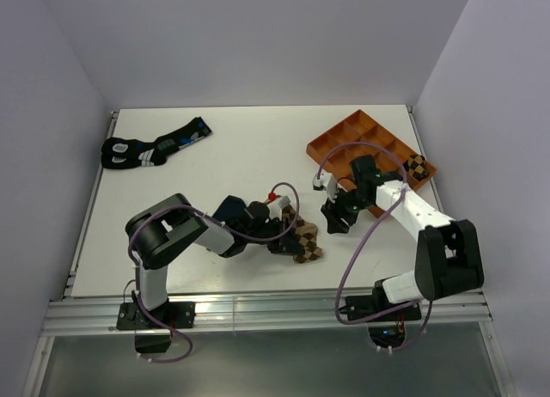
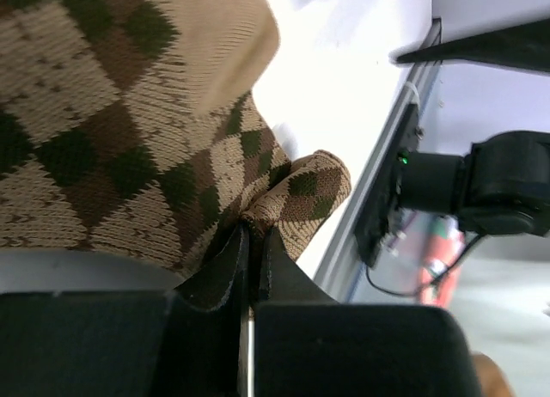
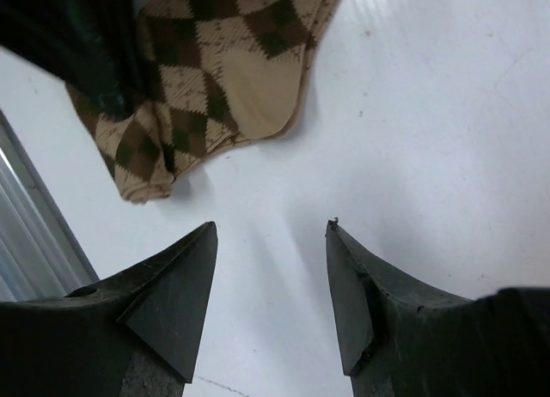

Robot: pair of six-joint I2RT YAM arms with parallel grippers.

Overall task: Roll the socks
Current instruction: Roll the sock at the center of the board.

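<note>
The tan argyle sock (image 1: 304,241) lies crumpled on the white table, near the front middle. My left gripper (image 1: 282,225) is shut on a fold of it; in the left wrist view the fingers (image 2: 230,261) pinch the fabric (image 2: 103,113) between them. My right gripper (image 1: 336,219) is open and empty, just right of the sock and above bare table. In the right wrist view its jaws stand wide apart (image 3: 271,229), with the sock (image 3: 223,79) ahead of them. I cannot make out the plain navy sock.
An orange compartment tray (image 1: 344,137) stands at the back right, with a brown checked item (image 1: 418,167) in its right end. Black socks with blue and white markings (image 1: 150,148) lie at the back left. The table's metal front rail (image 2: 387,191) runs close in front of the sock.
</note>
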